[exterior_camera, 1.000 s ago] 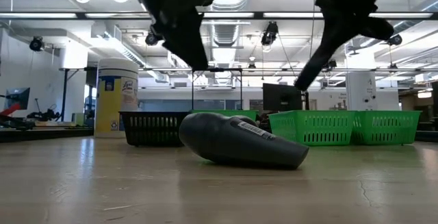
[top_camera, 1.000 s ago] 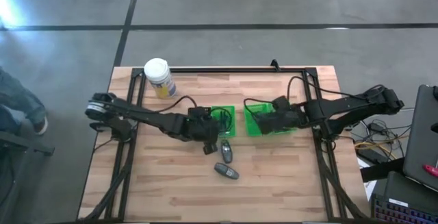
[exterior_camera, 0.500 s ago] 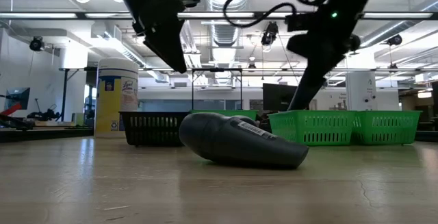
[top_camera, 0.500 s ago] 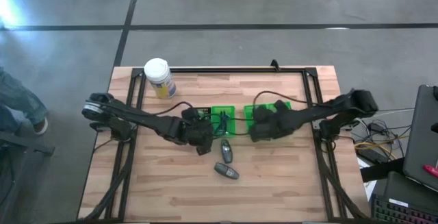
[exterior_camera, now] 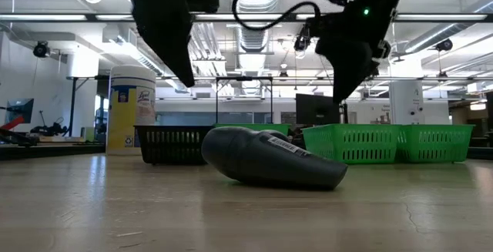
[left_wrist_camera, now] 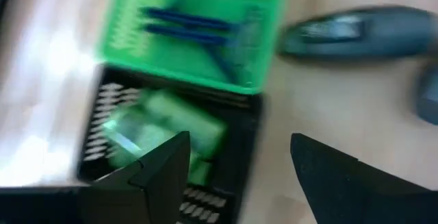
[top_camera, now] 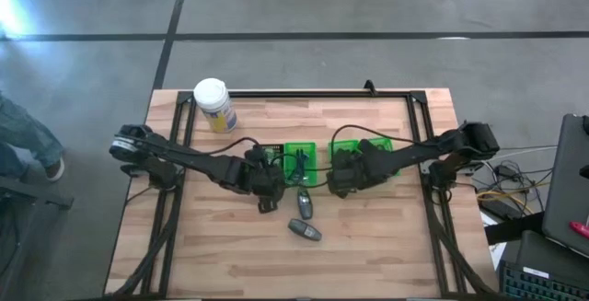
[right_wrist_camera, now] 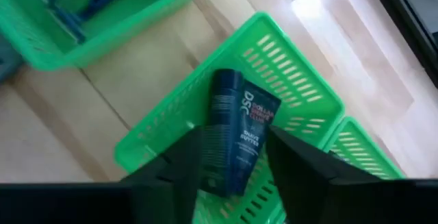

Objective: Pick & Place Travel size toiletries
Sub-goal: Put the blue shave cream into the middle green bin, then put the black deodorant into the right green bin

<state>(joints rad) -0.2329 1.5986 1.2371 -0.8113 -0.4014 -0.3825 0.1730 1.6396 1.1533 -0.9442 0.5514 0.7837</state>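
Two dark grey oval tubes lie on the wood, one [top_camera: 304, 203] nearer the trays and one [top_camera: 306, 231] nearer the near edge, the latter large in the low view [exterior_camera: 269, 158]. My left gripper [top_camera: 265, 200] [left_wrist_camera: 239, 145] hovers open beside a black tray [left_wrist_camera: 253, 148] that holds green mini bottles [left_wrist_camera: 171, 128]. Thin dark sticks [left_wrist_camera: 191, 29] lie in a green tray [top_camera: 299, 158]. My right gripper [top_camera: 337, 183] [right_wrist_camera: 235, 138] hangs slanted and open just above another green tray [right_wrist_camera: 294, 66]. A third dark tube [right_wrist_camera: 236, 114] lies in that tray, below and between the fingers.
A white-lidded, yellow-labelled jar [top_camera: 213, 103] [exterior_camera: 132, 109] stands at the far left corner. One more green tray [top_camera: 379, 144] [right_wrist_camera: 356, 142] sits right of the tube's tray. Black frame rails run along the table's far and side edges. Bare wood lies toward the near edge.
My right gripper turned over the green tray, still slanting, and ended lower, and its wrist shifted toward the table's left. My left gripper drew back toward the table's left, away from the tubes.
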